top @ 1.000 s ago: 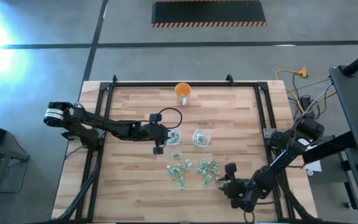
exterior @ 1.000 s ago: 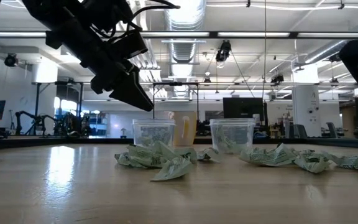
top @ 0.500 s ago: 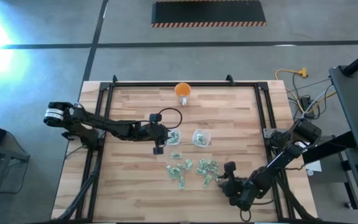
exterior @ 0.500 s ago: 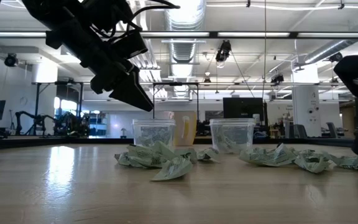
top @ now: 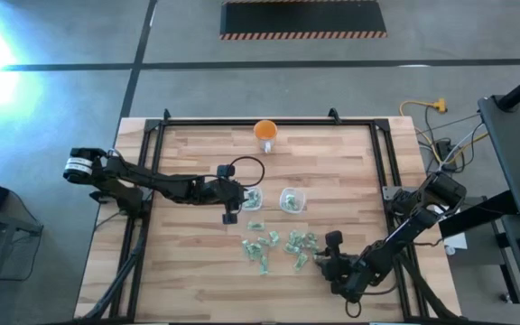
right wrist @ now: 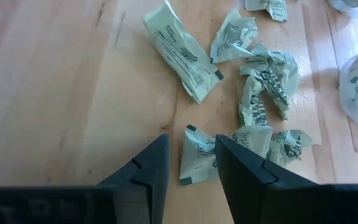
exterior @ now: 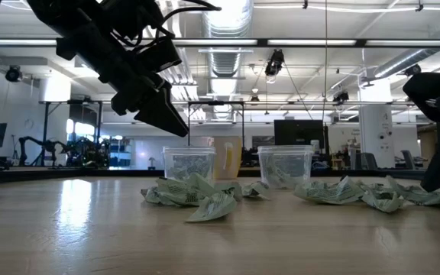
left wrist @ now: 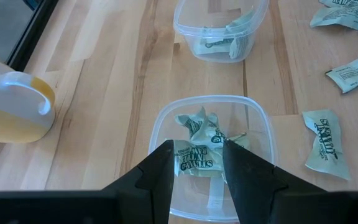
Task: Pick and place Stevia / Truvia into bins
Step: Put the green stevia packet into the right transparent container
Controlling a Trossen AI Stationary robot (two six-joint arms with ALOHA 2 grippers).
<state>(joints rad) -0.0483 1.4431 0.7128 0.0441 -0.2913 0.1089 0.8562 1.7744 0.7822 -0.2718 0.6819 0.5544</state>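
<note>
Several pale green-and-white Stevia sachets (top: 283, 246) lie loose on the wooden table, near its front edge. Two clear bins (top: 254, 199) (top: 292, 199) stand side by side behind them, each with sachets inside. My left gripper (left wrist: 196, 162) hovers open above the left bin (left wrist: 210, 112), holding nothing. My right gripper (right wrist: 191, 165) is low over the right end of the pile, open, its fingers on either side of one crumpled sachet (right wrist: 196, 158) that lies on the table. My right gripper comes slanting down from the table's near right, with one sachet (right wrist: 194, 163) between its fingers. A strip of bare table shows between the sachet and one finger (right wrist: 157, 168). I cannot tell whether the other finger touches it.
An orange cup (top: 265, 132) stands at the table's far edge, behind the bins. A black frame (top: 152, 144) runs along the table's sides. Bare wood lies to the left of the pile and at the near edge.
My right gripper has come down and a little toward the sachets at the pile's right end, tipping further downward. My left gripper has kept still over the left bin.
</note>
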